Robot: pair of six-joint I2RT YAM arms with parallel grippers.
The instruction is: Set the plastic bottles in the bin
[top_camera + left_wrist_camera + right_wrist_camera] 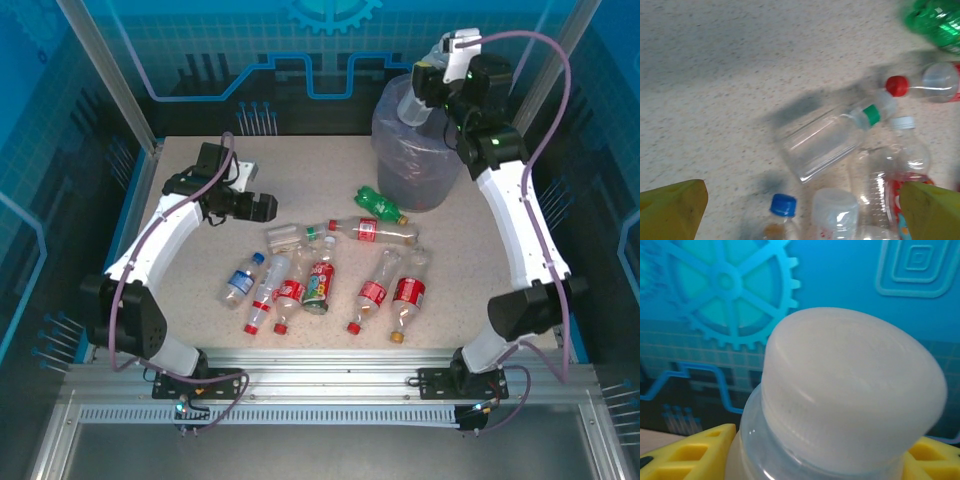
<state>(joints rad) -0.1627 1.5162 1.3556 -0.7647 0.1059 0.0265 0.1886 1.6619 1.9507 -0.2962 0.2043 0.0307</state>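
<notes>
Bin upper right of counter. Bottle cluster centre frame, below-left of bin. Stray bottle just beside bin's lower-left. Held bottle in right jaws, above bin. Left jaws over cluster's upper-left edge.

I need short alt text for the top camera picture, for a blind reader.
The right gripper holds a clear bottle above the grey bin. The open left gripper hovers near the other bottles lying on the table.
</notes>
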